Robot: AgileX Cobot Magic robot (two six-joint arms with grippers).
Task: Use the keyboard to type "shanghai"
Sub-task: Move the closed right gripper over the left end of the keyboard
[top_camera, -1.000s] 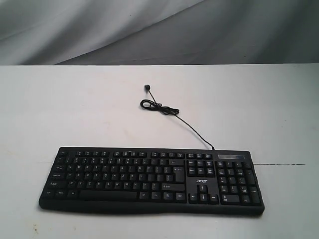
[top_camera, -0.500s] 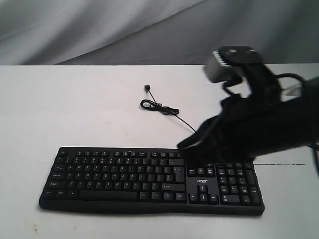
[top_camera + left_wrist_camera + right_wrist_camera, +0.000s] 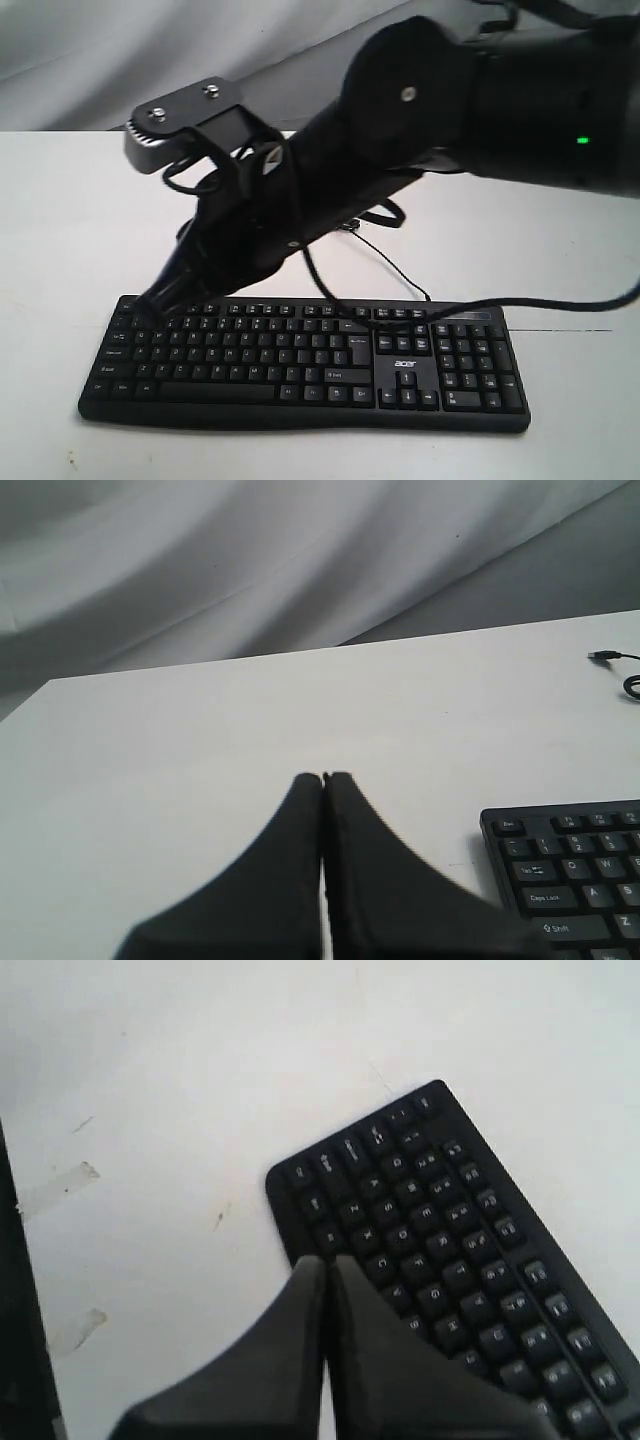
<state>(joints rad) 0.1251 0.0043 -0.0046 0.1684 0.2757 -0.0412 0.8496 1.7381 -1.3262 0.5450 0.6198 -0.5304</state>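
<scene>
The wide black keyboard (image 3: pixel 300 362) lies flat near the table's front edge, its thin cable (image 3: pixel 402 273) running back from its top edge. My right arm reaches across from the right, and my right gripper (image 3: pixel 150 302) is shut and empty, its tip still well above the keyboard's upper left corner. The right wrist view shows that gripper (image 3: pixel 328 1260) with fingers pressed together over the keys at the left end of the keyboard (image 3: pixel 450 1250). In the left wrist view my left gripper (image 3: pixel 323 777) is shut, empty, over bare table beside the keyboard (image 3: pixel 570 870). The exterior view does not show the left gripper.
The cable's plug end (image 3: pixel 602 656) lies loose on the white table (image 3: pixel 70 220) behind the keyboard. Grey cloth (image 3: pixel 100 60) hangs at the back. Bits of tape (image 3: pixel 60 1186) mark the table near the keyboard's left end.
The right arm came in from the right and swept leftward over the keyboard, from the number pad side to the upper left corner. The keyboard has not moved.
</scene>
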